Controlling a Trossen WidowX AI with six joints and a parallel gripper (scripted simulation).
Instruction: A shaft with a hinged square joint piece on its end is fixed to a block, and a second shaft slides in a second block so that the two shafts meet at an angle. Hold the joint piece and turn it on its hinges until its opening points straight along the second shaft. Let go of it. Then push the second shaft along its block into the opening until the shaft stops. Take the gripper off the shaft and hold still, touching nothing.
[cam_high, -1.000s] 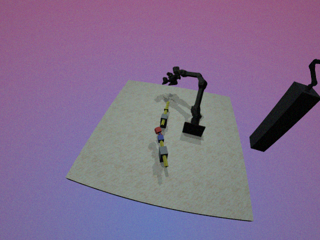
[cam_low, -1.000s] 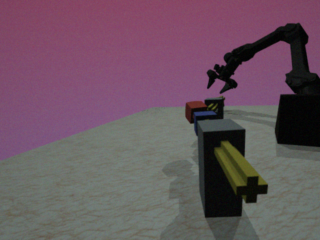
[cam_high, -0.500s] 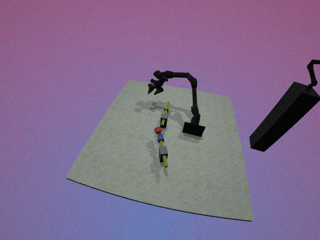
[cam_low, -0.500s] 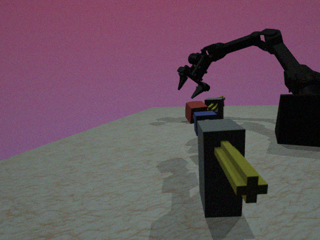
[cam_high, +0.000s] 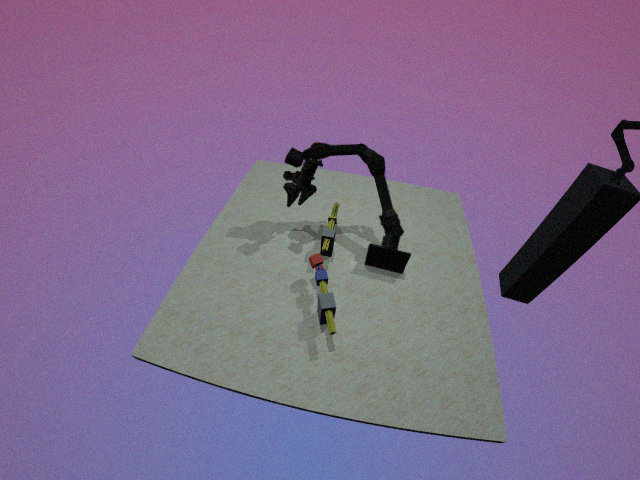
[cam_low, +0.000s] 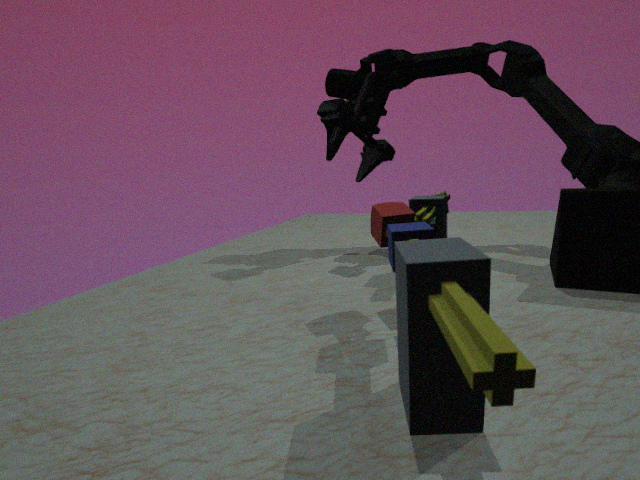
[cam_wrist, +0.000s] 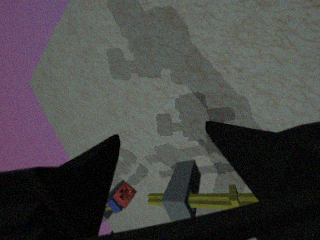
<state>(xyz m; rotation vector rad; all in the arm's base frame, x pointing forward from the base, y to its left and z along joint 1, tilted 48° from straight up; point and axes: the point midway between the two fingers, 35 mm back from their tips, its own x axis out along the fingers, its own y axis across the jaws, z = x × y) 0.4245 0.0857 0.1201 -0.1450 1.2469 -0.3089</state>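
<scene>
The red joint piece (cam_high: 315, 260) (cam_low: 379, 224) (cam_wrist: 124, 194) is hinged to a blue part (cam_high: 321, 275) (cam_low: 410, 227) on the first yellow shaft (cam_high: 330, 322) (cam_low: 475, 335), fixed in a grey block (cam_high: 326, 300) (cam_low: 439, 252). The second yellow shaft (cam_high: 335, 210) (cam_low: 424, 213) (cam_wrist: 215, 201) passes through the second block (cam_high: 328, 235) (cam_low: 440, 223) (cam_wrist: 179, 189). Its near end stands apart from the joint piece. In the wrist view the opening faces up and right, off the shaft's line. My gripper (cam_high: 294, 204) (cam_low: 343, 169) (cam_wrist: 163, 131) is open and empty, high above and beside the second shaft.
The arm's black base (cam_high: 387, 258) (cam_low: 599, 237) stands right of the shafts. A small collar (cam_high: 332, 220) (cam_wrist: 233, 196) sits on the second shaft. A long dark box (cam_high: 568, 232) with a thin jointed arm is at the right, off the pale table (cam_high: 413, 361).
</scene>
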